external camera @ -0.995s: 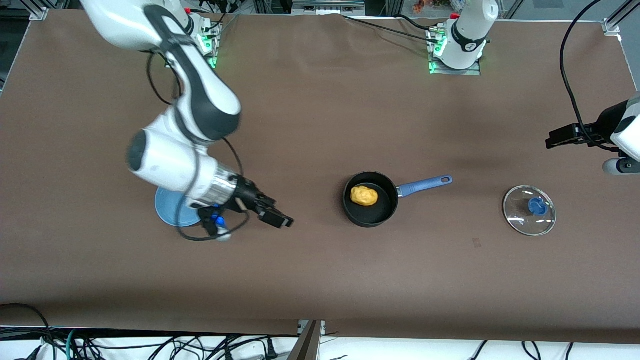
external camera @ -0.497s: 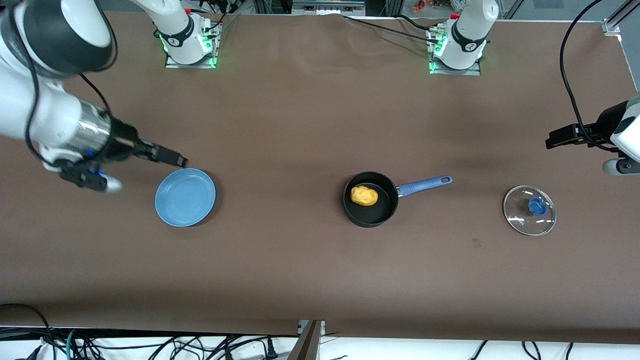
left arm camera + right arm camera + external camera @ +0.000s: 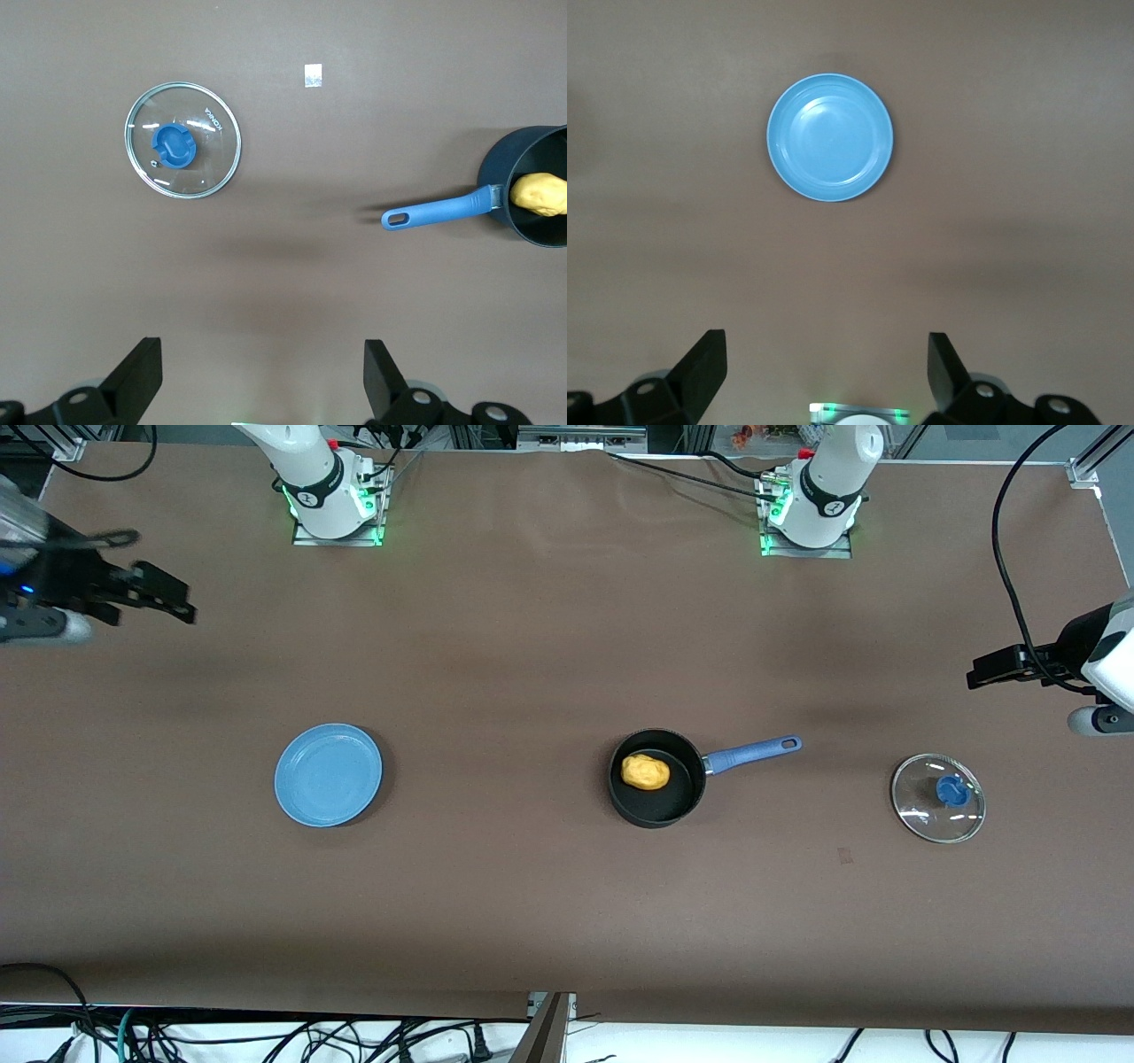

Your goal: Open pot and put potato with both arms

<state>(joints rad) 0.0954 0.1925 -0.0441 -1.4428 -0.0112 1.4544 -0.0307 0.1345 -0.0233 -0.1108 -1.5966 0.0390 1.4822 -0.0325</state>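
One potato (image 3: 644,771) in one pot (image 3: 656,779), one lid (image 3: 938,798), one plate (image 3: 328,774).

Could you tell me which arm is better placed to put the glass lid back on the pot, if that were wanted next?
Probably the left. The left gripper hangs open over the table's end where the glass lid lies, beside the pot holding the potato. The right gripper is open at the opposite end, past the blue plate.

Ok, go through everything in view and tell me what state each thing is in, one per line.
Pot: uncovered, upright on the table.
Potato: in the pot.
Lid: off, knob up, toward the left arm's end.
Plate: empty.
Left gripper: jaws open, empty.
Right gripper: jaws open, empty.
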